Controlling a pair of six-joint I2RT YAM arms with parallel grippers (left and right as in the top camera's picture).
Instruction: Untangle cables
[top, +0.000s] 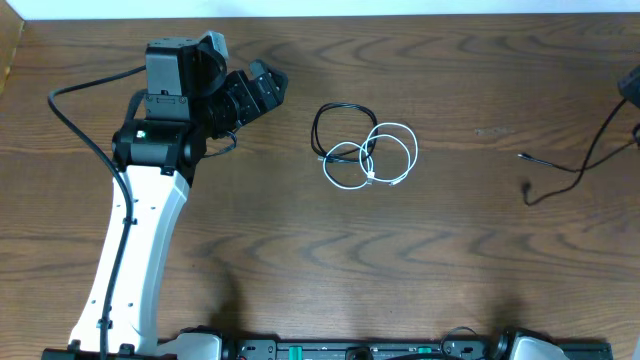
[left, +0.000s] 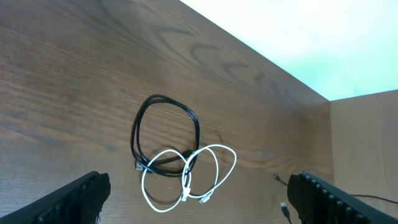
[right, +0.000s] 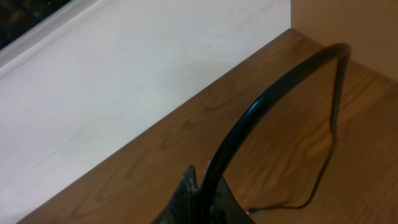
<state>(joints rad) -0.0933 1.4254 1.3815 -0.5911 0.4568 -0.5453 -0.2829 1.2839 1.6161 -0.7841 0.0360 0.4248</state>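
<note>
A black cable (top: 330, 125) and a white cable (top: 392, 160) lie looped and overlapping on the wooden table (top: 300, 230) at its middle. In the left wrist view the black loop (left: 138, 130) sits above the white loops (left: 217, 168). My left gripper (top: 262, 85) is open and empty, to the left of the coils and apart from them; its fingers frame the coils in the left wrist view (left: 199, 205). My right gripper (right: 205, 186) is at the table's far right edge, shut on another thin black cable (top: 590, 150) that trails onto the table.
The held black cable's plug ends (top: 522, 156) lie right of the coils and show in the left wrist view (left: 278, 178). A wooden side wall (left: 367, 143) stands at the right. A white wall (right: 124, 74) runs along the table's far edge.
</note>
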